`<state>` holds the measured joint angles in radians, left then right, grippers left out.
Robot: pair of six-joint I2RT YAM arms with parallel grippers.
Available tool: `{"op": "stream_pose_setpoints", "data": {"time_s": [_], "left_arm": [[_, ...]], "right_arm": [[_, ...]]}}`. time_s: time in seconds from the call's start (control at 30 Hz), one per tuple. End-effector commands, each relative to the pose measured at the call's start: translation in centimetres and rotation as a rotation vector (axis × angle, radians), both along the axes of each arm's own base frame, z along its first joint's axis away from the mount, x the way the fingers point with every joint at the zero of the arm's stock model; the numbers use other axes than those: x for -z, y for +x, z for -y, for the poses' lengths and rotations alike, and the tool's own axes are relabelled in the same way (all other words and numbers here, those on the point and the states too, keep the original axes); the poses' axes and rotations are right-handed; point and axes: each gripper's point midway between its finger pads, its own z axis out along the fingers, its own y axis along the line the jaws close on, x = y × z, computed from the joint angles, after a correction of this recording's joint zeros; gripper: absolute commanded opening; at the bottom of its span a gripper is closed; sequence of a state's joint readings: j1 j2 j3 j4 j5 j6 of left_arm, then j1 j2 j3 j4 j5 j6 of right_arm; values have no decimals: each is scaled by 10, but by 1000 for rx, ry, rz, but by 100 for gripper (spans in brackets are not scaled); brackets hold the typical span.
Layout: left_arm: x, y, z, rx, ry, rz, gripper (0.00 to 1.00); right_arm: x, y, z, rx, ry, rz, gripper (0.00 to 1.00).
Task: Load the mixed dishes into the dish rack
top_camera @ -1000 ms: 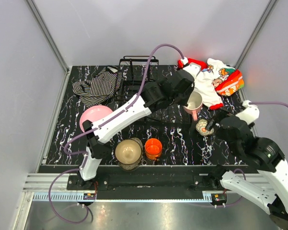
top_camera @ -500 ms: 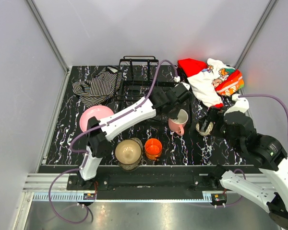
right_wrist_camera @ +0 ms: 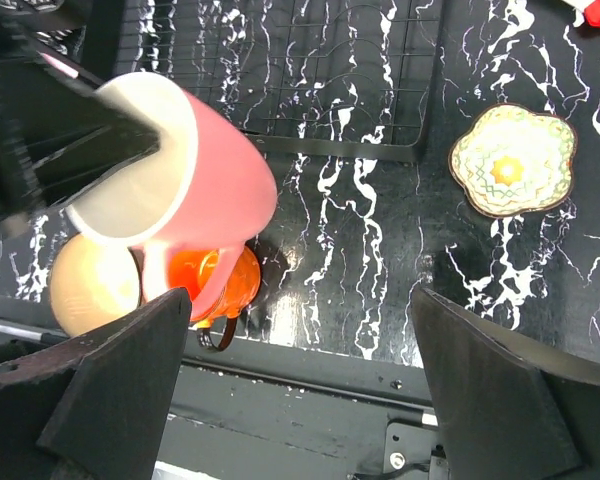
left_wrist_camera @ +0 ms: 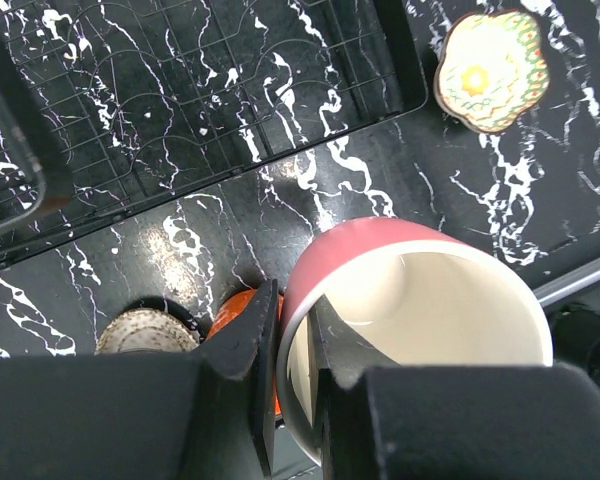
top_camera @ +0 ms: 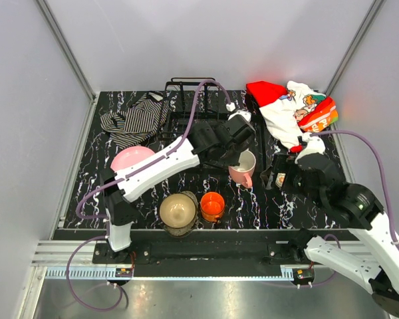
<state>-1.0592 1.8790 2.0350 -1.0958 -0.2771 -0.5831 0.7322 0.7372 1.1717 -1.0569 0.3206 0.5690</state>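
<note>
1. Grip on the cream-pink mug [top_camera: 243, 167]: the left pincer [left_wrist_camera: 292, 345] is clamped on its rim, one finger [left_wrist_camera: 242, 350] outside the pink wall and the other inside the cream hollow; the mug hangs tilted, off the bench [top_camera: 253, 199], at the middle of the top view, just below the near edge of the dish rack [top_camera: 186, 116].
2. Right pincer [right_wrist_camera: 300, 300] stands wide apart with nothing between its fingers; it hovers at the right of the top view, near the mug but not touching it; its own camera shows the mug at upper left, mouth turned toward the left edge.
3. The dish rack lies at the upper middle of the top view, its raised section at the far end; both wrist views show its wire floor across their upper parts.
4. The small floral patterned dish [right_wrist_camera: 513, 160] stands on the bench outside the rack, near one corner of it, at the right of the right wrist view.
5. The small orange cup [top_camera: 212, 206] and the brownish bowl [top_camera: 178, 209] sit side by side at the lower middle of the top view, near the bench's near edge; in the right wrist view the mug covers part of the orange cup.
6. The pink round plate [top_camera: 130, 161] lies at the left, partly under the left arm; the striped black-white cloth [top_camera: 133, 119] lies above it at upper left; the red-white printed cloth [top_camera: 289, 113] lies at upper right.
</note>
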Motion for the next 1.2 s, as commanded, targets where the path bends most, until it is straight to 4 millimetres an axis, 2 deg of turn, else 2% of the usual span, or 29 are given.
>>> {"op": "stream_pose_setpoints", "data": {"time_s": [0.0, 0.17, 0.23, 0.27, 0.3, 0.37, 0.4, 0.43, 0.53, 0.8, 1.0, 1.17], "left_arm": [[-44, 1, 5, -30, -152, 66, 0], [-48, 1, -5, -48, -149, 83, 0], [-50, 1, -9, -53, -147, 94, 0], [-48, 1, -11, -56, -142, 94, 0], [-49, 1, -13, -59, -143, 96, 0], [-47, 2, -15, -63, -139, 93, 0], [-48, 1, -15, -61, -143, 93, 0], [-47, 1, -15, -59, -142, 91, 0], [-47, 2, -16, -61, -140, 92, 0], [-46, 1, -19, -54, -140, 84, 0], [-43, -2, -16, -35, -148, 61, 0], [-43, -3, -15, -27, -151, 54, 0]], "right_arm": [[-8, 17, -17, -16, 3, 25, 98], [-11, 34, -34, -12, -39, 38, 99], [-11, 31, -49, -46, -54, 37, 100], [-13, 33, -50, -29, -69, 57, 100], [-11, 23, -65, -70, -82, 53, 100], [-17, 22, -68, -40, -117, 87, 100], [-11, 15, -73, -41, -141, 71, 100], [-17, 7, -83, -72, -134, 85, 100], [-16, -4, -91, -74, -136, 99, 100], [5, -8, -94, -81, -182, 97, 99], [4, -5, -86, -89, -172, 159, 88], [4, -4, -85, -110, -174, 185, 84]]}}
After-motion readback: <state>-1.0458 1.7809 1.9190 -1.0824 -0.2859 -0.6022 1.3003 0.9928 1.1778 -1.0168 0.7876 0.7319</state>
